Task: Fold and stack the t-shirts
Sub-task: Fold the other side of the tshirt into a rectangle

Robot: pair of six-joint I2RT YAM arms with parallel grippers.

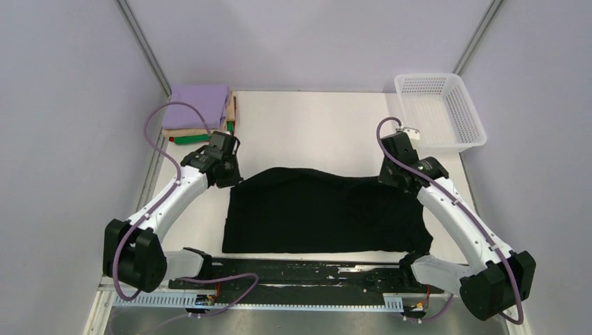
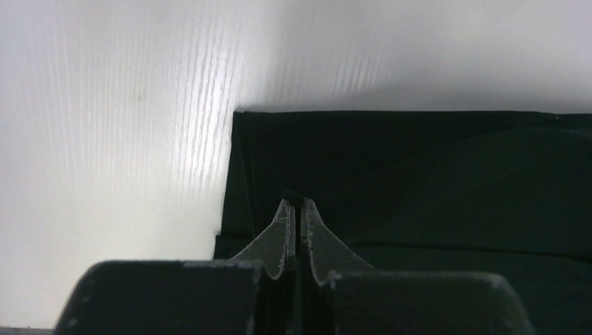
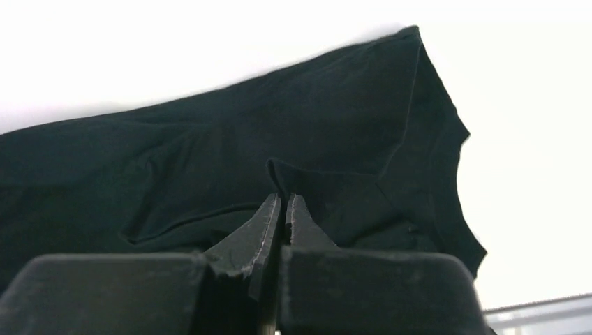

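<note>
Left pincer (image 2: 294, 201), right pincer (image 3: 283, 199), nipping black shirt (image 1: 321, 209)

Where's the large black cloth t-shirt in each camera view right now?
Top external: the large black cloth t-shirt lies spread at centre, slightly below the middle.
Left wrist: the t-shirt fills the right and lower part.
Right wrist: the t-shirt covers the left and centre.
Shared landmark: the white tabletop bordering it.

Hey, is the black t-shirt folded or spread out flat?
Partly folded: the black t-shirt lies as a broad rectangle, and the left wrist view shows doubled layers along its edge.
</note>
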